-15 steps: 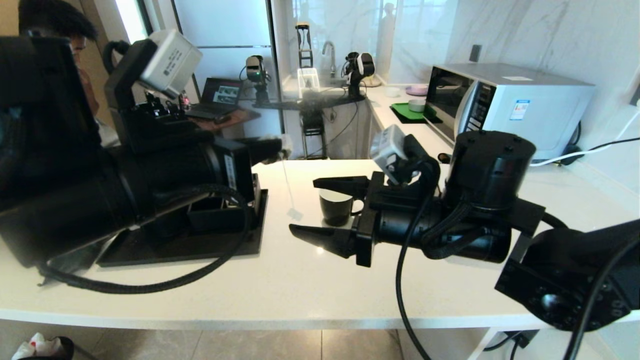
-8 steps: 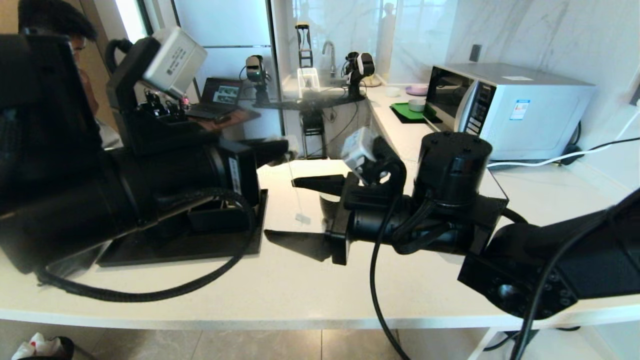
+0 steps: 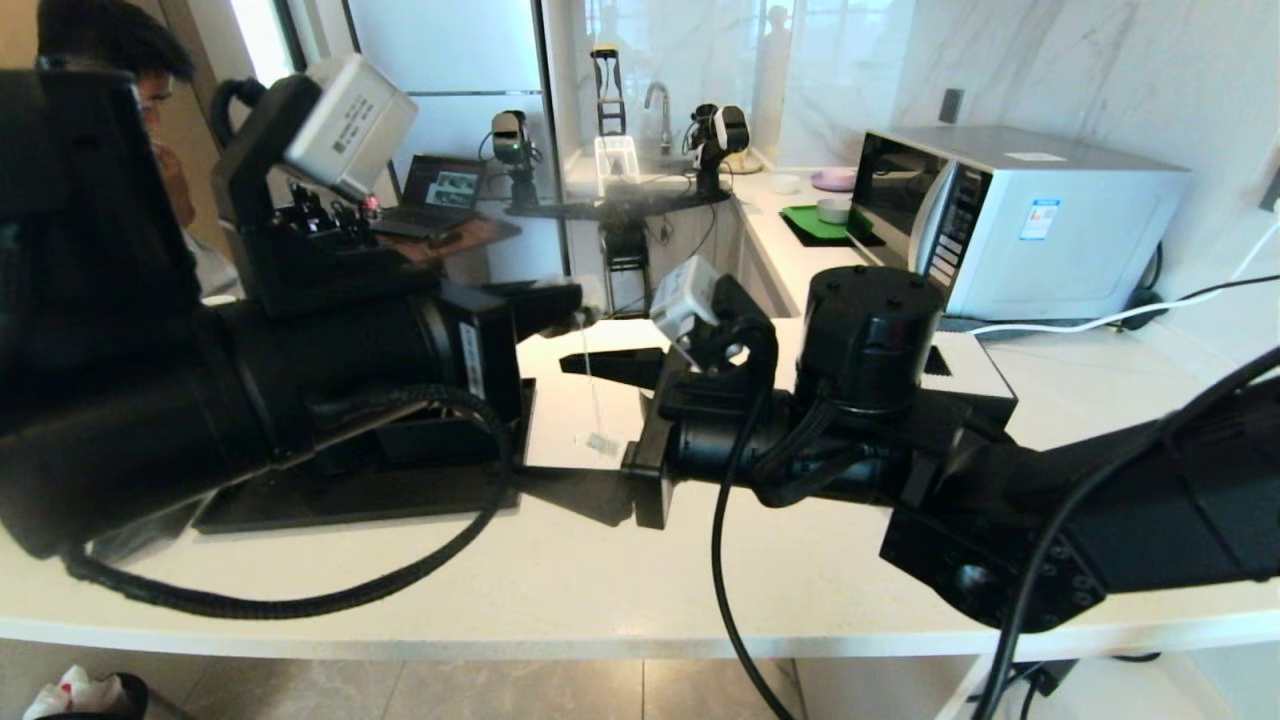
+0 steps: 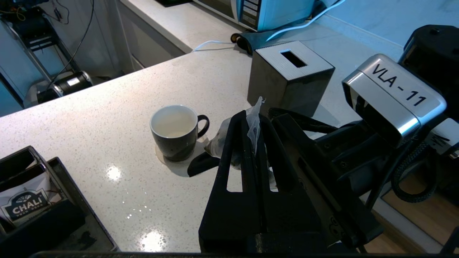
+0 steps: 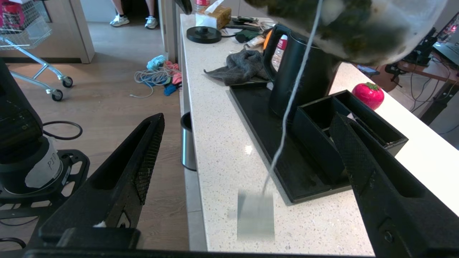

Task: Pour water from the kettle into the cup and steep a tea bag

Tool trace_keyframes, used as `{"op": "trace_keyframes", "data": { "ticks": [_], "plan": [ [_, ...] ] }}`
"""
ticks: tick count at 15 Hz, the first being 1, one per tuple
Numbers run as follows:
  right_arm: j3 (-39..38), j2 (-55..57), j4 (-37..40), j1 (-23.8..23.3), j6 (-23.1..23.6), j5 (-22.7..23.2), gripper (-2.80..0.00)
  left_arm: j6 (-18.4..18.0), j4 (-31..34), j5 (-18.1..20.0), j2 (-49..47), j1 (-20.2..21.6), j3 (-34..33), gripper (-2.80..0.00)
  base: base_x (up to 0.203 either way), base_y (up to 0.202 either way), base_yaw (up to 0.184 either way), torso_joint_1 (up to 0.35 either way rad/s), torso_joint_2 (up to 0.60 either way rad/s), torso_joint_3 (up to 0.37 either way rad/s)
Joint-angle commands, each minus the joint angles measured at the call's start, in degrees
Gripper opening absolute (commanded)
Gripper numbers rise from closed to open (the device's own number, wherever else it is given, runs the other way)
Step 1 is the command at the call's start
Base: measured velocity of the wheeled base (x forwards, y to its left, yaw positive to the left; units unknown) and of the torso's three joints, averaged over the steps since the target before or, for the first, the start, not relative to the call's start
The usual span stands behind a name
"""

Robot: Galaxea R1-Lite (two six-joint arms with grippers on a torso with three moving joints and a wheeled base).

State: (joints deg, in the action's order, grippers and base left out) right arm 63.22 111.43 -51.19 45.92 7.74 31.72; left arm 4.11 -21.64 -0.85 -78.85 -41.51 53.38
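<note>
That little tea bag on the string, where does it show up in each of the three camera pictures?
Head view: the tea bag is pinched at the left gripper tip, its string and tag hanging down.
Left wrist view: the tea bag sits clamped between the closed fingers.
Right wrist view: the pouch fills the top, string trailing down.
Shared landmark: the black tray.

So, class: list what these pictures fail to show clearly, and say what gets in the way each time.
- Head view: small glossy black mug hidden behind the right gripper.
- Head view: tall matte black kettle hidden behind the left arm.
- Right wrist view: string's paper tag blurred.
- Left wrist view: pale translucent tea bag partly covered by the left gripper.
</note>
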Motion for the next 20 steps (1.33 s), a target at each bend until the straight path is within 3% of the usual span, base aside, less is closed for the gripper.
{"op": "trace_keyframes", "data": {
  "ticks": [1,11,14,15,20],
  "plan": [
    [-0.6,-0.2,-0.4,0.0,0.2,0.2,0.0,0.0,-0.2,0.0,0.1,-0.1,0.1,-2.8,0.0,0.0,0.0,0.0,0.0,0.0],
    [-2.4,-0.1,-0.4,0.5,0.3,0.3,0.0,-0.2,-0.2,0.0,0.5,-0.1,0.4,-2.8,0.0,0.0,0.0,0.0,0.0,0.0],
    [-2.9,-0.1,-0.4,0.6,0.3,2.6,0.0,-0.2,-0.2,0.0,0.5,-0.1,0.3,-2.8,0.0,0.0,0.0,0.0,0.0,0.0],
    [-3.2,-0.1,-0.4,0.6,0.3,2.7,-2.8,-0.2,-0.2,-0.1,0.5,0.0,0.1,-2.8,0.0,0.0,0.0,0.0,0.0,0.0],
    [-3.2,0.0,-0.4,0.7,0.3,2.7,-2.8,-0.2,-0.2,0.0,0.5,0.0,0.1,-2.8,0.0,0.0,0.0,0.0,0.0,0.0]
  ]
}}
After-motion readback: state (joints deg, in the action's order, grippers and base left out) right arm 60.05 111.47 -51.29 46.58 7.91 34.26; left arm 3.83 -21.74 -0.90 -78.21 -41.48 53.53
